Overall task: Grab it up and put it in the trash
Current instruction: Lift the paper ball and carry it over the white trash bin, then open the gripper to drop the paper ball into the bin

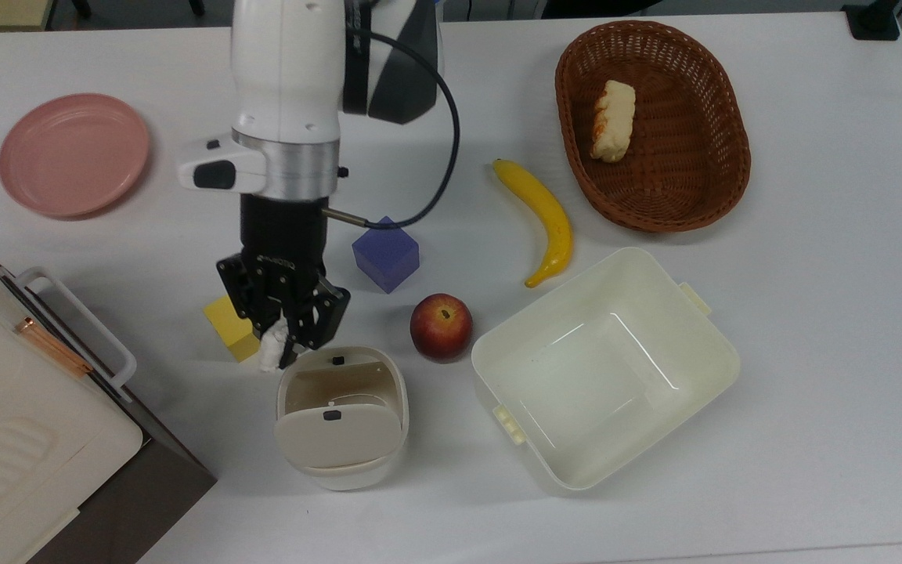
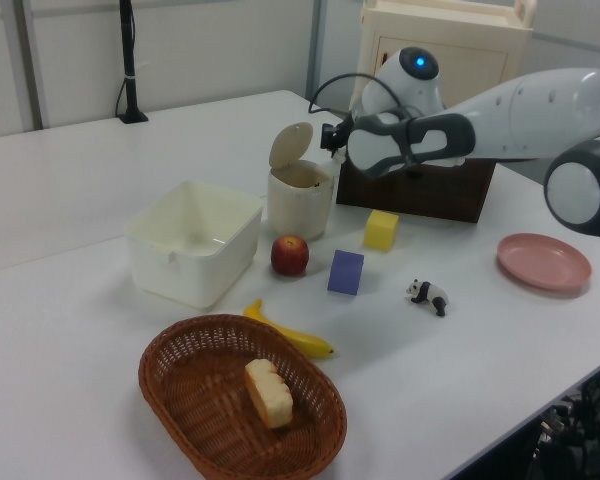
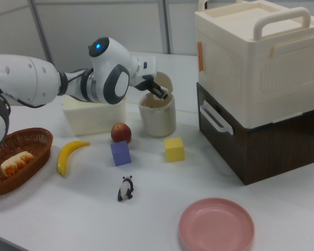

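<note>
My gripper point(image 1: 282, 345) is shut on the small crumpled white paper wad point(image 1: 270, 352), which pokes out below the fingertips. It hangs just beyond the upper-left rim of the trash point(image 1: 339, 435) in the top view, a small cream rounded bin with its flap lid tilted open. Part of the yellow cube point(image 1: 224, 324) lies under the gripper. In the left view the gripper point(image 2: 331, 136) is level with the raised lid of the trash point(image 2: 299, 197). In the right view the gripper point(image 3: 160, 92) hovers over the mouth of the trash point(image 3: 157, 118).
Around the bin are a red apple point(image 1: 441, 326), a purple cube point(image 1: 386, 254), a large cream tub point(image 1: 721, 345) and a banana point(image 1: 542, 216). A wicker basket point(image 1: 654, 221) holds bread. A pink plate point(image 1: 73, 153), a panda figurine point(image 3: 126, 189) and a cream-and-brown cabinet point(image 1: 20, 427) also stand here.
</note>
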`<state>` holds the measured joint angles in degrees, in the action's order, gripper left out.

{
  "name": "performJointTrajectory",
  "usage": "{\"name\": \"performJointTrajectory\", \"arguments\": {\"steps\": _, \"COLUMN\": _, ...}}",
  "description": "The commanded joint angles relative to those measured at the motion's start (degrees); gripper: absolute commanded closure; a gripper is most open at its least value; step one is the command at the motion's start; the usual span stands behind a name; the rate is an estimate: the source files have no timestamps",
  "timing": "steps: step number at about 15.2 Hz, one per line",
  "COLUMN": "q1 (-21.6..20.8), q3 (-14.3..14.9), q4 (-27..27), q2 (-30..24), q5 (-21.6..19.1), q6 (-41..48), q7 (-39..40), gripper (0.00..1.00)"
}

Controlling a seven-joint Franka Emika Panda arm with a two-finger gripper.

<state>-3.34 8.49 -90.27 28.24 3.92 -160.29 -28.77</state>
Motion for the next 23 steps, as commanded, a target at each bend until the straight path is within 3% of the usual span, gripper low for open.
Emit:
{"name": "performJointTrajectory", "arguments": {"steps": 1, "q1": -0.96, "q3": -0.05, "q4": 1.59, "q2": 2.43, "q5": 1.35, "q6": -3.27, "q7": -0.67, "gripper": 0.79}}
{"name": "performJointTrajectory", "arguments": {"steps": 13, "q1": -1.84, "q3": -1.55, "q4": 1.59, "q2": 4.37, "q5": 2.14, "q6": -5.47, "q7": 0.21, "gripper": 0.79}}
{"name": "performJointTrajectory", "arguments": {"steps": 14, "q1": -1.84, "q3": -1.55, "q4": 1.5, "q2": 4.37, "q5": 2.15, "q6": -5.47, "q7": 0.21, "gripper": 0.73}}
{"name": "performJointTrajectory", "arguments": {"steps": 15, "q1": -1.84, "q3": -1.55, "q4": 1.5, "q2": 4.37, "q5": 2.15, "q6": -5.47, "q7": 0.21, "gripper": 0.57}}
{"name": "performJointTrajectory", "arguments": {"steps": 16, "q1": -1.75, "q3": -1.55, "q4": 1.5, "q2": 4.37, "q5": 2.06, "q6": -5.47, "q7": 0.21, "gripper": 0.25}}
{"name": "performJointTrajectory", "arguments": {"steps": 17, "q1": -1.75, "q3": -1.55, "q4": 1.41, "q2": 4.37, "q5": 2.14, "q6": -5.47, "q7": 0.12, "gripper": 0.0}}
{"name": "performJointTrajectory", "arguments": {"steps": 23, "q1": -1.84, "q3": -1.55, "q4": 1.41, "q2": 4.37, "q5": 2.67, "q6": -5.47, "q7": 0.12, "gripper": 0.0}}
